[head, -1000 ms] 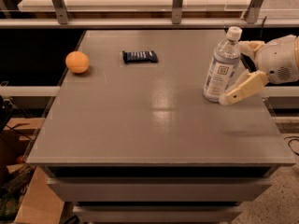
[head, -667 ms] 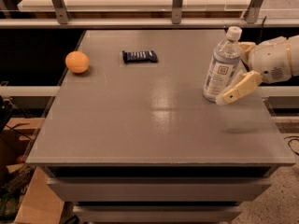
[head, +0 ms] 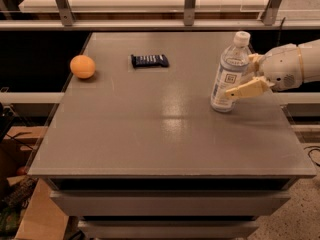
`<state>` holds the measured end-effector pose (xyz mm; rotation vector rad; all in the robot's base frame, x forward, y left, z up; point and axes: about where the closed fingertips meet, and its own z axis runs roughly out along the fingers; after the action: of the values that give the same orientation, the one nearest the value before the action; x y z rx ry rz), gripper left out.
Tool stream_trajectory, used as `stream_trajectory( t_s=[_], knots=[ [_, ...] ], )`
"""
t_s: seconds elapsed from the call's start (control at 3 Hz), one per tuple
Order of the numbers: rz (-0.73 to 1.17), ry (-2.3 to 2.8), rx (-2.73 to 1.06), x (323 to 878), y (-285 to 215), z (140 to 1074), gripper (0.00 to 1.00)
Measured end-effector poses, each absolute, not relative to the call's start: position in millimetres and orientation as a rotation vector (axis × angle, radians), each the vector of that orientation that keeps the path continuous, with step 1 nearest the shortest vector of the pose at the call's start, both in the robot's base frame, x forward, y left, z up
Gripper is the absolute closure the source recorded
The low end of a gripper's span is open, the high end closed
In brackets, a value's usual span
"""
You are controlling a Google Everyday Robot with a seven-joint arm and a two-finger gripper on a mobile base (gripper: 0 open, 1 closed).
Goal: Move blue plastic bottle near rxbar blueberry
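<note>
Update: the blue plastic bottle [head: 226, 71] has shifted slightly left compared with a second ago, and the gripper [head: 239, 77] has moved left with it. Bottle and gripper travelling together suggests the still-closing gripper is pushing it along.

Gripper comes in from the right edge of the table [head: 165, 134]. One finger crosses the near side of the bottle's lower body and the other sits on its far side at shoulder height, so it's closing around the bottle. Bottle is upright with its white cap on. The base is still on the surface.

Bottle is right of centre on the table. The rxbar blueberry [head: 149, 60] lies flat toward the far side, left of centre, well apart from the bottle. An orange [head: 82, 66] sits further left, near the left edge.

Read: the transport phase hasn't started yet and most of the leftward travel is still ahead. The path to the bar looks unobstructed. Main risk is the tall bottle tipping if the base catches, so stop just short of the bar and don't nudge it.
</note>
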<state>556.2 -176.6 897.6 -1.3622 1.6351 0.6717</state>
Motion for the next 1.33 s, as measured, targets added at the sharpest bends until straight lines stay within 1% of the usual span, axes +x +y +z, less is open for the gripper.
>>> stream_trajectory(
  t_s=[0.67,1.0,1.33],
  knots=[
    [0.701,1.622,-1.367,563.2,-175.2,902.6,0.87],
    [0.668,1.633,-1.384,582.4,-175.7,921.1,1.0],
    [0.668,1.633,-1.384,582.5,-175.5,921.0,1.0]
  ],
)
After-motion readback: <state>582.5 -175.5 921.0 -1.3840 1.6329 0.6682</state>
